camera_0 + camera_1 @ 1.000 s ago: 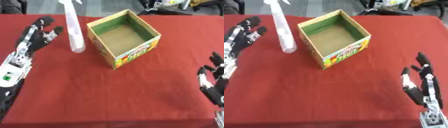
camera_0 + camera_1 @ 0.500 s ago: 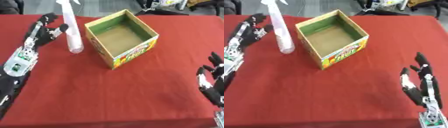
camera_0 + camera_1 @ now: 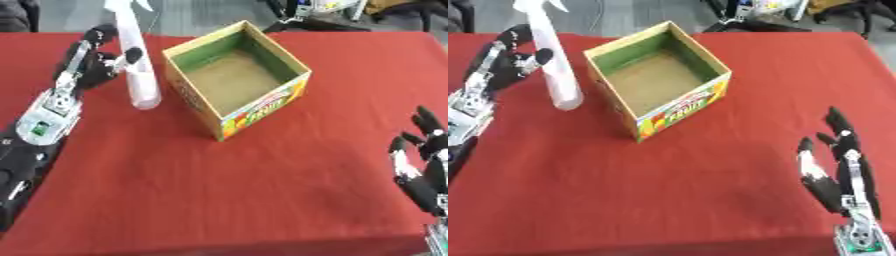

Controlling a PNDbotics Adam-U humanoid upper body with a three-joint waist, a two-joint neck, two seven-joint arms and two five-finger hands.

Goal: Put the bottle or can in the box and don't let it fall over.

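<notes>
A tall white spray bottle (image 3: 136,65) stands upright on the red table, just left of an open cardboard box (image 3: 236,77) with a green inner wall and nothing inside. My left hand (image 3: 92,65) is right beside the bottle on its left, fingers straight and spread, the thumb close to the bottle's side; no finger curls round it. My right hand (image 3: 837,175) rests open near the lower right corner, fingers pointing up, far from both.
The red tablecloth (image 3: 262,190) covers the table. Chair legs and dark equipment show beyond the far edge (image 3: 306,15). The box sits turned at an angle, its printed side facing the front.
My left hand has moved forward and right, closing in on the bottle's left side. The bottle, box and right hand have not moved.
</notes>
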